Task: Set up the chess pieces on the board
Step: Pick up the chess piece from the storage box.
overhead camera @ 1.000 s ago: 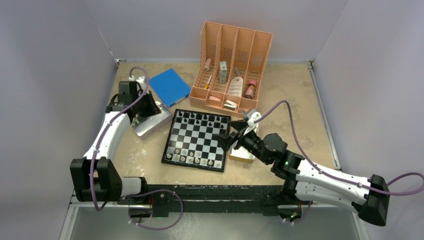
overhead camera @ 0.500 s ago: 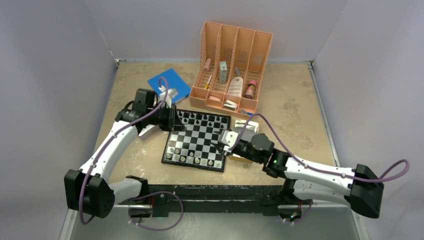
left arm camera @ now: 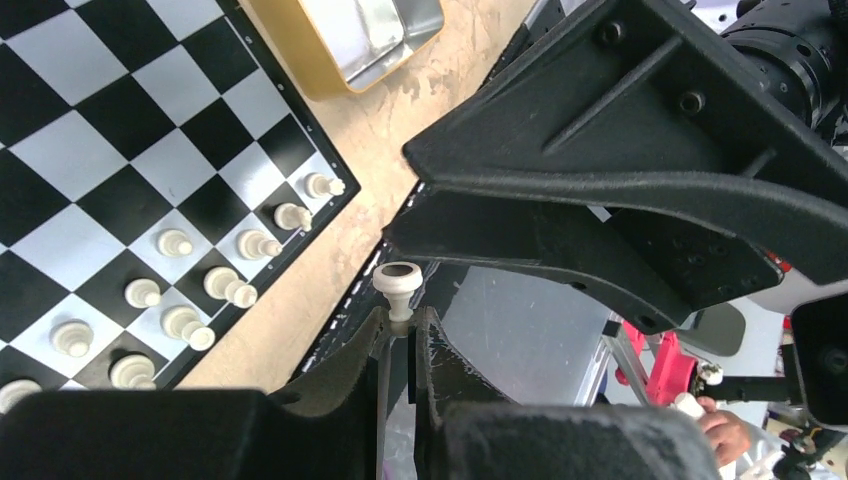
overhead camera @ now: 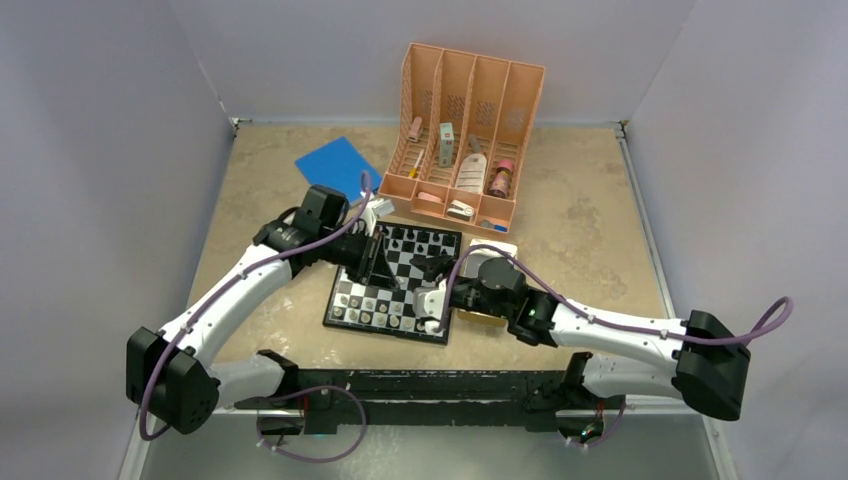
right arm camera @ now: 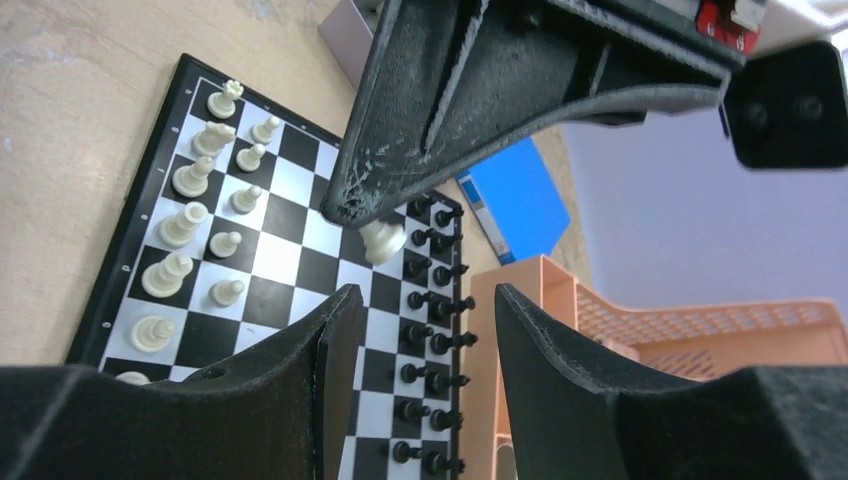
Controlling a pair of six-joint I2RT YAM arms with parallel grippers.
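The board (overhead camera: pixel 352 283) lies in the middle of the table, black pieces (overhead camera: pixel 425 241) along its far edge and white pieces (overhead camera: pixel 372 311) along its near edge. My left gripper (overhead camera: pixel 383 258) hangs over the board's middle, shut on the stem of a white piece (left arm camera: pixel 398 284), its round base pointing away from the fingers. The right wrist view shows the same white piece (right arm camera: pixel 382 241) at the left finger's tip. My right gripper (overhead camera: pixel 432 292) hovers over the board's right side, facing the left one. In its own view the right gripper (right arm camera: pixel 420 305) is open and holds nothing.
A peach organizer (overhead camera: pixel 465 130) with bottles stands behind the board. A blue book (overhead camera: pixel 335 160) lies at the back left. A gold-rimmed metal tray (left arm camera: pixel 300 62) sits right of the board, partly under my right arm. The two grippers are close together above the board.
My left arm swung right from the tray on the left, over the board, carrying the white piece. My right gripper moved left over the board and its jaws narrowed.
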